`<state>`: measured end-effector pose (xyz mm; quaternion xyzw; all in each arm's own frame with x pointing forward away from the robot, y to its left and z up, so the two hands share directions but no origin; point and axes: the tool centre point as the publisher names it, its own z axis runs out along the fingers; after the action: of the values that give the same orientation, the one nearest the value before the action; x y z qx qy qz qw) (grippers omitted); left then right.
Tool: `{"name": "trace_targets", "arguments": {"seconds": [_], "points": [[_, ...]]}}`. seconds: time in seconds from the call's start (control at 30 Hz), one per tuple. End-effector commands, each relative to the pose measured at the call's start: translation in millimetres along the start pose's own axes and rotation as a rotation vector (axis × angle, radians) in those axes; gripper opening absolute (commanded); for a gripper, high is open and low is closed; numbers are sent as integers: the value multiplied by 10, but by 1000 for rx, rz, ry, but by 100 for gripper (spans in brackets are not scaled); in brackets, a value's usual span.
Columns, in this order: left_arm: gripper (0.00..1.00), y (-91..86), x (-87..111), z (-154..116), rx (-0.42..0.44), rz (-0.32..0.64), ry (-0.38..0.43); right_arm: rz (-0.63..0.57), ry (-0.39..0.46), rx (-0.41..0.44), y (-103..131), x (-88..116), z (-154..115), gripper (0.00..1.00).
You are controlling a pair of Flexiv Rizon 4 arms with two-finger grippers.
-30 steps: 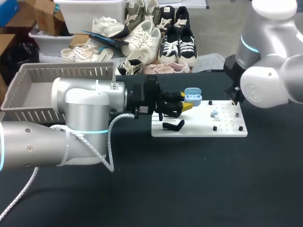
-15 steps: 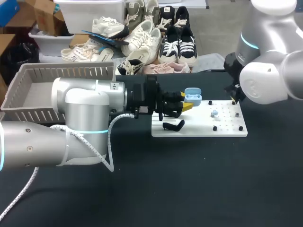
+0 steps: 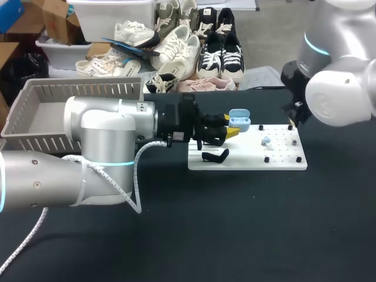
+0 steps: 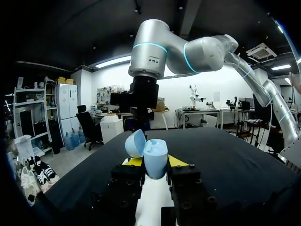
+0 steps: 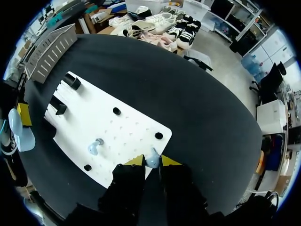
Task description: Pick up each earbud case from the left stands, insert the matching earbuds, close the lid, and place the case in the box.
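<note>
My left gripper [image 3: 232, 130] is shut on a light blue earbud case [image 3: 239, 120], held over the far edge of the white board [image 3: 247, 160]. In the left wrist view the case [image 4: 154, 159] sits between the yellow tips, its lid [image 4: 135, 143] open. At the board's far right corner, my right gripper [image 3: 291, 121] is largely hidden by its arm. The right wrist view shows the right gripper [image 5: 151, 161] shut on a light blue earbud [image 5: 152, 158] above the board's edge. A second earbud [image 5: 95, 147] rests on a peg on the board [image 5: 127, 127]; the head view shows this earbud [image 3: 266, 141] too.
A black stand [image 3: 215, 156] lies on the board's left part, and black stands [image 5: 71, 81] and small black pegs [image 5: 116, 111] stud the board. A grey slatted basket [image 3: 35, 94] sits at the table's far left. The black table [image 3: 235, 223] spreads out in front.
My right arm has shifted a little up and to the right at the board's corner. The left arm and the case have stayed put.
</note>
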<state>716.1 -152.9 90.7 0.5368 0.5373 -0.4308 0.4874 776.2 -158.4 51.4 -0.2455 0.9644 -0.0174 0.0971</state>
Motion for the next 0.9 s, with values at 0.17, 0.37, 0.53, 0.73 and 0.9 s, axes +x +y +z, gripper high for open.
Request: {"name": "trace_targets", "arguments": {"seconds": [0.17,0.37,0.53,0.73,0.9], "points": [[0,-14,1,0,-6,1,-1,3,-9,7,16,44,-10,0],[0,-14,1,0,-6,1,-1,3,-9,7,16,44,-10,0],[0,-14,1,0,-6,1,-1,3,-9,7,16,44,-10,0],[0,-14,1,0,-6,1,-1,3,-9,7,16,44,-10,0],[0,-14,1,0,-6,1,-1,99,19,5,28,66,-43,0]]}}
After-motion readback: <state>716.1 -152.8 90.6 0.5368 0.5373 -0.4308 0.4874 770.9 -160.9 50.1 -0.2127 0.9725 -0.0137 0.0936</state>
